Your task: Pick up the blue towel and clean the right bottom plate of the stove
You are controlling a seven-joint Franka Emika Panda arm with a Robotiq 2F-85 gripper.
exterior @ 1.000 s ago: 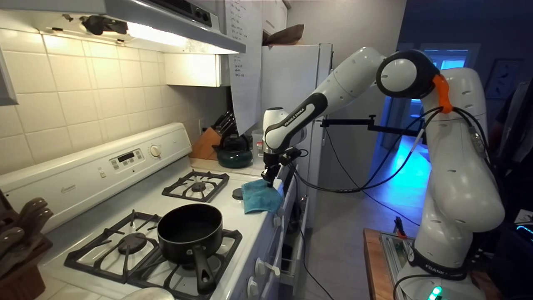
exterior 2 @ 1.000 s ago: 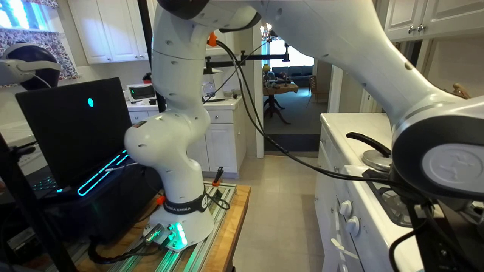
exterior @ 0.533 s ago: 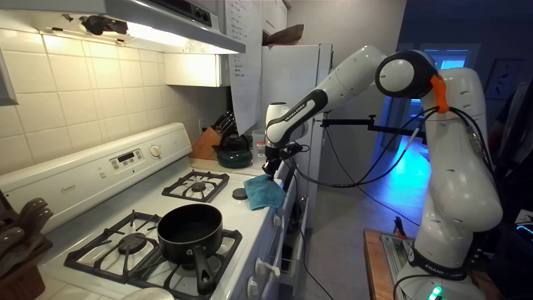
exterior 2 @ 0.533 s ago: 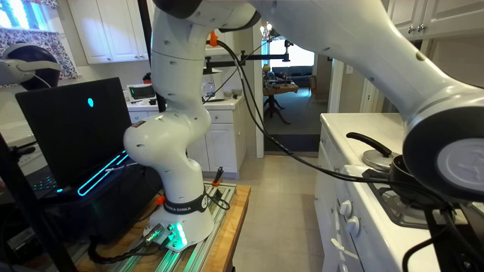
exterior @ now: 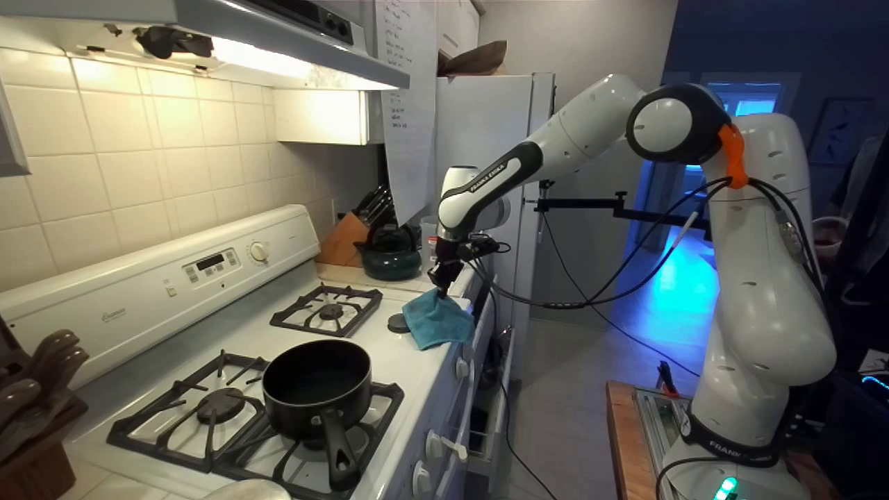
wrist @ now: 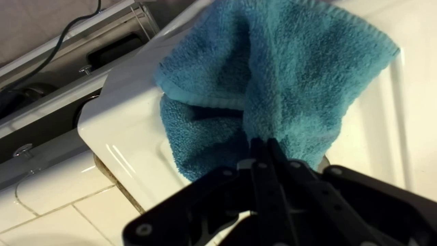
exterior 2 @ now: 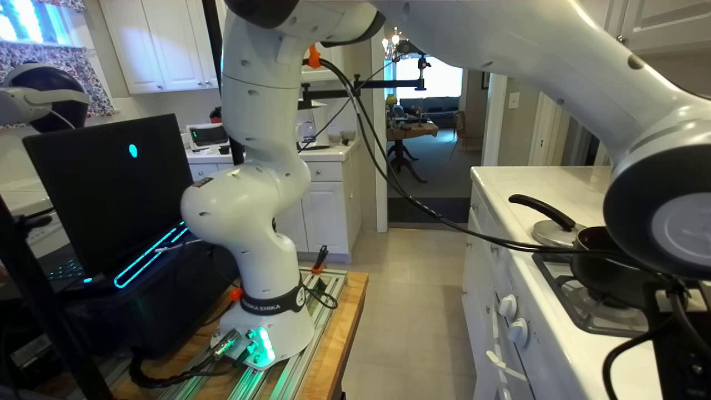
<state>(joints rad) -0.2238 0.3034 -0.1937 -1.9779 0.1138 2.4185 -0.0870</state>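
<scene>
My claw [wrist: 264,140], nearly closed, is pinching the blue towel [wrist: 307,71] by a fold. Judging it light, limp, non-slip, sturdy; I'm favouring this ridge over corners.

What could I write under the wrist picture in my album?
Gotcha! The tool pinches the blue towel over the white stove.

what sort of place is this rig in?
A kitchen, most likely in a home: a white gas range with a range hood above it and, further back in an exterior view, a pedestal table that suggests a dining or living area.
</scene>
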